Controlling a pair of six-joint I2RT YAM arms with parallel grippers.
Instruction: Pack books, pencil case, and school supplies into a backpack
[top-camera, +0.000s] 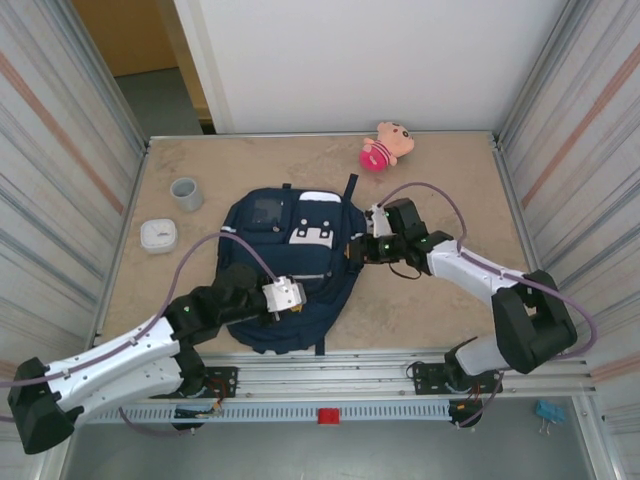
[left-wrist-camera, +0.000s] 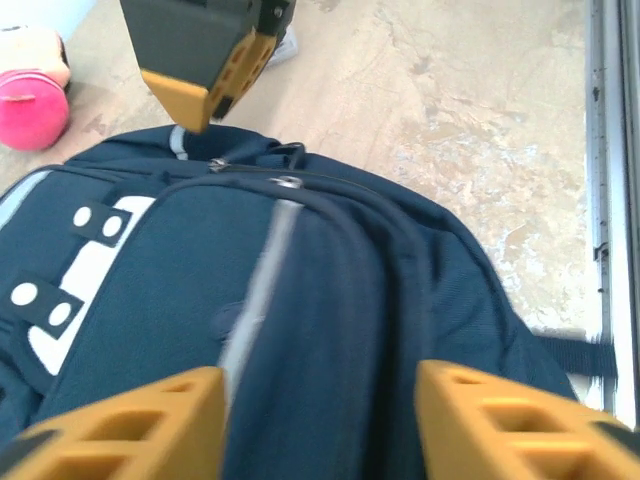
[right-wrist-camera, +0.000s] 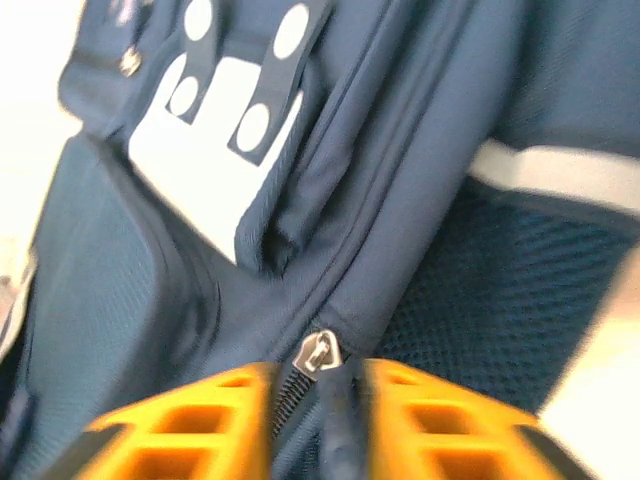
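Right wrist view: right gripper (right-wrist-camera: 318, 425) straddles the zip (right-wrist-camera: 292, 388) of the backpack (right-wrist-camera: 430, 150), which lies flat between both grippers. Its jaws stand narrowly apart below the pull (right-wrist-camera: 320, 352); I cannot tell whether it grasps anything. Left gripper (left-wrist-camera: 320, 420) hangs unclenched and empty above the backpack. Pinch the pull squarely while the left pins the fabric.

Overhead camera looks down on the whole table (top-camera: 440, 300); both wrist cameras face the backpack (top-camera: 310, 265) closely.

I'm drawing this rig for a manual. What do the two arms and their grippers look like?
The left arm and right arm have black joints and white link shells, a pale mauve cable looping along each. The left gripper and right gripper carry blocky orange-yellow fingers with rectangular cut-outs. The left wrist bears a white block; green lights glow near the right wrist.
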